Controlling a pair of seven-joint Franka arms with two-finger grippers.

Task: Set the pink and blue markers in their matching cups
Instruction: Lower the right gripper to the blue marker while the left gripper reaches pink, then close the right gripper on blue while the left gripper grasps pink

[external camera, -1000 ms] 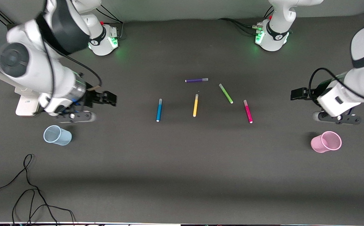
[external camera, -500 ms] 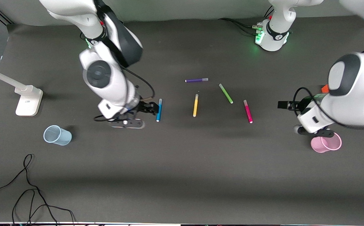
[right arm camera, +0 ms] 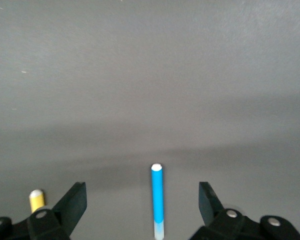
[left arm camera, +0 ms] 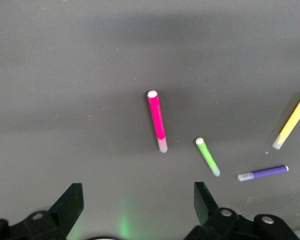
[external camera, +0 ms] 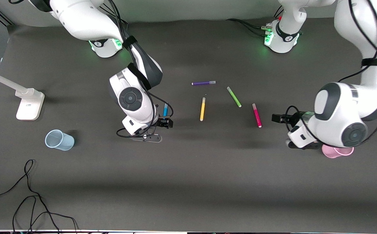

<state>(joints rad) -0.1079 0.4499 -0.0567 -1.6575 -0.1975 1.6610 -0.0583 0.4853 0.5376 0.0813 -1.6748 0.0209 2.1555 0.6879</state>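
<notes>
At the right arm's end of the table the blue cup (external camera: 59, 140) stands by itself, well apart from the pens. The right gripper (external camera: 165, 123) hangs over the blue marker (external camera: 165, 110), its fingers (right arm camera: 76, 200) spread wide and holding nothing; in the right wrist view the marker (right arm camera: 157, 199) lies between the two fingers, touched by neither.

The yellow pen (external camera: 202, 109), purple pen (external camera: 203, 83) and green pen (external camera: 233, 96) lie in the middle of the table. Beside them, toward the left arm's end, lies the pink marker (external camera: 257, 115).

The left gripper (external camera: 278, 118) is still high above the table and short of the pink marker, fingers (left arm camera: 70, 207) wide apart and empty; its wrist view shows the pink marker (left arm camera: 157, 120) lying clear of them. The pink cup (external camera: 337, 151) is mostly hidden under the left arm.
</notes>
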